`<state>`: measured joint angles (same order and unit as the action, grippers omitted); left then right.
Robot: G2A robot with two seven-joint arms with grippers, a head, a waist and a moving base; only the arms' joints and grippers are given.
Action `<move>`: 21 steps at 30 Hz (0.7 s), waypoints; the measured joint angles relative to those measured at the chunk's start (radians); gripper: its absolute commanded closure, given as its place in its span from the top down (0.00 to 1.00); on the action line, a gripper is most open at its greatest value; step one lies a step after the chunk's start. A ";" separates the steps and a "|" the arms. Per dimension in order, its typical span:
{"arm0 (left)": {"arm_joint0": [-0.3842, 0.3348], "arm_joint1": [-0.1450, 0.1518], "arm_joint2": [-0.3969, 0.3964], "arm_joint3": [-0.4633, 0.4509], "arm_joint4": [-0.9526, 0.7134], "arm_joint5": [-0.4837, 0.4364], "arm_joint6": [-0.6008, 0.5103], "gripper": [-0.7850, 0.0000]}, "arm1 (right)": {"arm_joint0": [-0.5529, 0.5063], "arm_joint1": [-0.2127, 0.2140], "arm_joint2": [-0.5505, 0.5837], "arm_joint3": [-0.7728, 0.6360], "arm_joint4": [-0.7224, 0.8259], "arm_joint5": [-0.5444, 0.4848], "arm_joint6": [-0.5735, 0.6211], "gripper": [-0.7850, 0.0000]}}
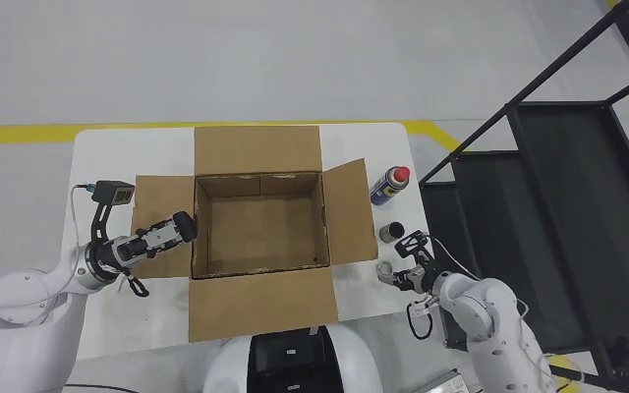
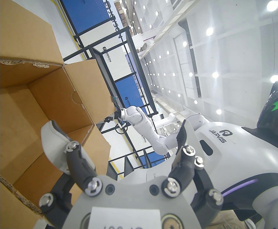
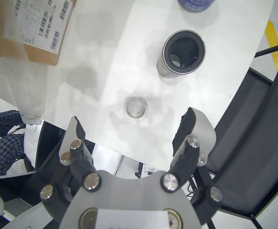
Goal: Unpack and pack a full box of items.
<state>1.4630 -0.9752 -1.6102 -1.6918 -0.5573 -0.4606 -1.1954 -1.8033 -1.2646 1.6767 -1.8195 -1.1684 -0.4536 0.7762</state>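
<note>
Looking down, you see the box (image 1: 260, 231), flaps out; can (image 1: 390, 184), tube (image 1: 392, 233) and ring (image 1: 385, 272) stand beside it. Left wrist: your left gripper (image 2: 117, 130) is spread wide, holding nothing, by the box. Right wrist: your right gripper (image 3: 132, 124) is spread wide near the ring, which is thin and could slip.

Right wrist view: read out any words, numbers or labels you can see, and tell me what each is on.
White label on the cardboard box flap: barcodes and fine print, too small to read.
Blue can: print cut off at the edge, too blurred to read.
Metal cylinder, metal ring: no text.
</note>
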 measured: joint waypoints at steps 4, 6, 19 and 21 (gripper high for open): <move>0.000 0.000 0.000 0.000 0.000 0.000 0.000 1.00 | 0.018 0.004 -0.007 0.034 -0.004 0.003 0.008 0.69; 0.000 0.000 0.000 0.000 0.000 0.000 0.000 1.00 | 0.026 0.007 -0.006 0.052 0.001 0.001 0.012 0.71; 0.000 0.000 0.000 0.000 0.000 0.000 0.000 1.00 | 0.105 0.019 -0.050 0.164 -0.022 0.027 0.037 0.49; 0.000 0.000 0.000 0.000 0.000 0.000 0.000 1.00 | 0.119 0.020 -0.059 0.185 -0.023 0.031 0.037 0.48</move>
<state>1.4630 -0.9752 -1.6102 -1.6918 -0.5573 -0.4606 -1.1954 -1.6846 -1.2442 1.6179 -1.6342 -1.1916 -0.4228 0.8137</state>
